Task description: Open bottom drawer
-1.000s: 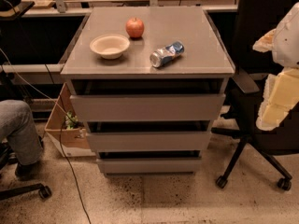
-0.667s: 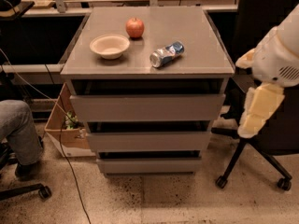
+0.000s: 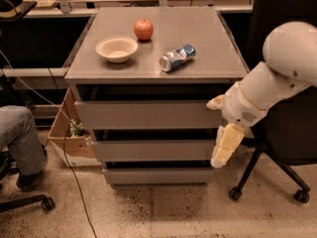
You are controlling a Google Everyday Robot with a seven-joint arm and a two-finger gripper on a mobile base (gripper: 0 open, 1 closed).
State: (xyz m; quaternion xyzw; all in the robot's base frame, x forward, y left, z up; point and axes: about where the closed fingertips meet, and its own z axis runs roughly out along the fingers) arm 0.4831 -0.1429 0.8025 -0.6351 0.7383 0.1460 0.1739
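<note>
The grey metal cabinet point(image 3: 158, 63) has three drawer fronts, all closed. The bottom drawer point(image 3: 158, 176) is the slimmest front, just above the floor. My gripper point(image 3: 224, 148) hangs down on the white arm point(image 3: 277, 78) at the cabinet's right front corner. It is level with the middle drawer front point(image 3: 153, 150) and a little above the bottom drawer's right end. I cannot tell whether it touches the cabinet.
On the cabinet top are a cream bowl point(image 3: 117, 48), a red apple point(image 3: 143, 29) and a lying can point(image 3: 177, 57). A black office chair point(image 3: 277, 148) stands close on the right. A cardboard box point(image 3: 67, 135), a cable and a seated person's leg point(image 3: 20, 138) are on the left.
My arm has swung left and down from the right edge of view, bringing the gripper to the cabinet's right front corner. The drawers have not moved.
</note>
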